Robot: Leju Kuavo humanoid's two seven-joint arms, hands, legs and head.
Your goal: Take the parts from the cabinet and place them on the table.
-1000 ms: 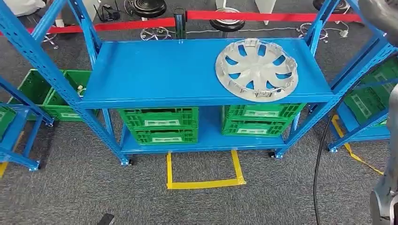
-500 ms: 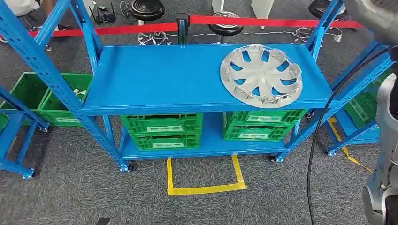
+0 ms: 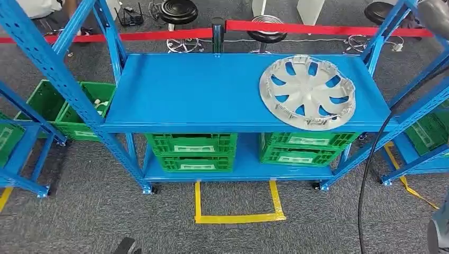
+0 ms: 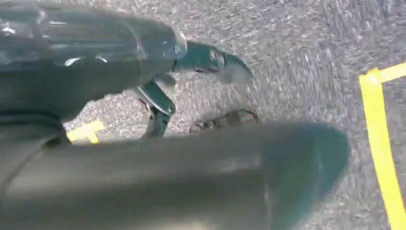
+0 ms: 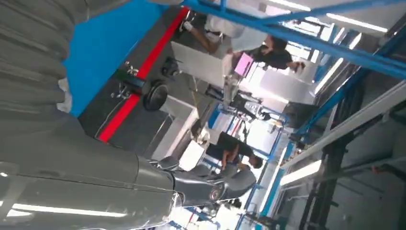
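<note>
Fingers (image 4: 158, 98) of our left hand (image 4: 143, 72) hang apart, holding nothing; right hand's (image 5: 201, 189) grasp unclear.
Silver wheel cover (image 3: 307, 92) lies at two o'clock on our blue shelf (image 3: 190, 92).

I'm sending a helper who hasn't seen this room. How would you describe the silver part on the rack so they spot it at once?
Find the blue rack in front of the red barrier tape. On its top shelf, toward the right end, lies a round silver wheel cover with curved spokes. Nothing else sits on that shelf; the green crates are all on the shelf below.
</note>
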